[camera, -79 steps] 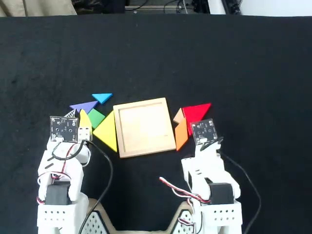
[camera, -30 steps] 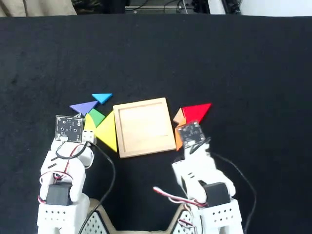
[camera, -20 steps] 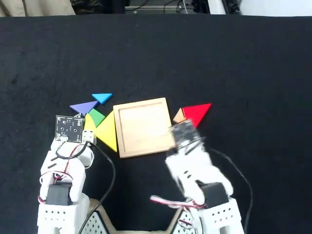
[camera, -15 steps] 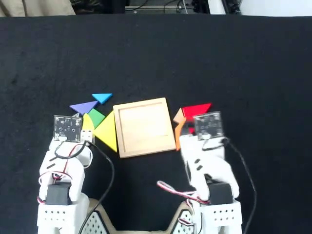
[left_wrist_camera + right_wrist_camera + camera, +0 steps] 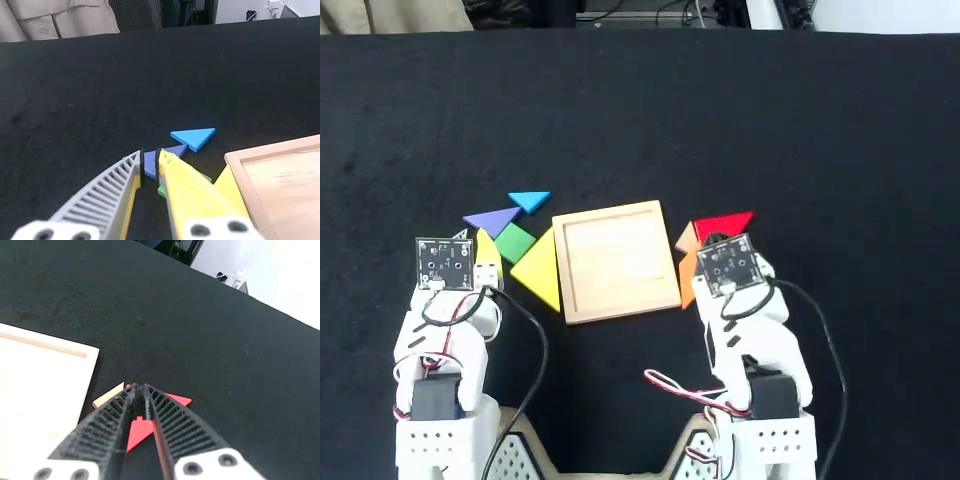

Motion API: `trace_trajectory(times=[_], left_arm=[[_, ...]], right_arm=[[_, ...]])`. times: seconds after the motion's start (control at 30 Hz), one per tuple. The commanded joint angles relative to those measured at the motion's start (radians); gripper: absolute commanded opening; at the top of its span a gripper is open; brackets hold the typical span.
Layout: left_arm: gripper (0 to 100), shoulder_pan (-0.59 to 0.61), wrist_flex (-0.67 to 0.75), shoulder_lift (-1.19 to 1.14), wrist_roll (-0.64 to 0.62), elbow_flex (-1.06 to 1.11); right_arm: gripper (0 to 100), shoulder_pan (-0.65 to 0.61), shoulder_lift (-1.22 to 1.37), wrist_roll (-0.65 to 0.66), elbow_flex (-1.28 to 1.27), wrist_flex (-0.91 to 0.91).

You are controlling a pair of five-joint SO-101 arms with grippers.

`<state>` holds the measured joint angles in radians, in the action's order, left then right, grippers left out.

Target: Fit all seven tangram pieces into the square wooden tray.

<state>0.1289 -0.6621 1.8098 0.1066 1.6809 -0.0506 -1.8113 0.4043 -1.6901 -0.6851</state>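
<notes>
The square wooden tray [image 5: 615, 262] lies empty at the table's middle [image 5: 280, 170]. On its left side lie a light blue triangle [image 5: 530, 202] [image 5: 194, 137], a purple piece [image 5: 492, 217] [image 5: 150, 167], a green square [image 5: 516, 243] and a big yellow triangle [image 5: 540, 270]. On its right side lie a red triangle [image 5: 725, 225] [image 5: 165, 402] and orange pieces [image 5: 688, 278], one pale [image 5: 107, 395]. My left gripper [image 5: 150, 156] [image 5: 475, 237] hovers over the purple piece, a narrow gap between its fingers, holding nothing. My right gripper [image 5: 140, 388] [image 5: 713, 242] is shut and empty over the red triangle's near edge.
The black cloth [image 5: 640, 120] runs bare beyond the pieces to the far edge. Both arm bases [image 5: 440, 430] stand at the near edge, with cables [image 5: 670, 385] between them. Chairs and a wall show past the table.
The right arm swung left toward the tray's corner, then back right over the red triangle. The left arm shifted slightly left. No piece has moved.
</notes>
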Motion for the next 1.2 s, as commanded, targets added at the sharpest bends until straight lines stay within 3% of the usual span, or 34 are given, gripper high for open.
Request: trace_trajectory(times=[0.0,0.13,0.37,0.93,1.17], left_arm=[[7,0.002,0.014,0.009,-0.009,0.018],[7,0.002,0.011,0.005,-0.009,0.018],[7,-0.097,-0.071,0.003,-0.005,-0.005],[8,-0.036,-0.083,0.0,-0.008,-0.053],[8,-0.077,-0.199,-0.005,-0.003,-0.156]], right_arm=[[1.2,0.021,-0.058,-0.017,0.082,-0.006],[1.2,0.002,-0.056,-0.097,0.286,-0.17],[1.2,-0.032,0.107,-0.049,0.545,-0.331],[1.2,-0.023,1.106,-0.173,0.903,-0.135],[1.2,-0.021,1.337,-0.169,0.909,-0.029]])
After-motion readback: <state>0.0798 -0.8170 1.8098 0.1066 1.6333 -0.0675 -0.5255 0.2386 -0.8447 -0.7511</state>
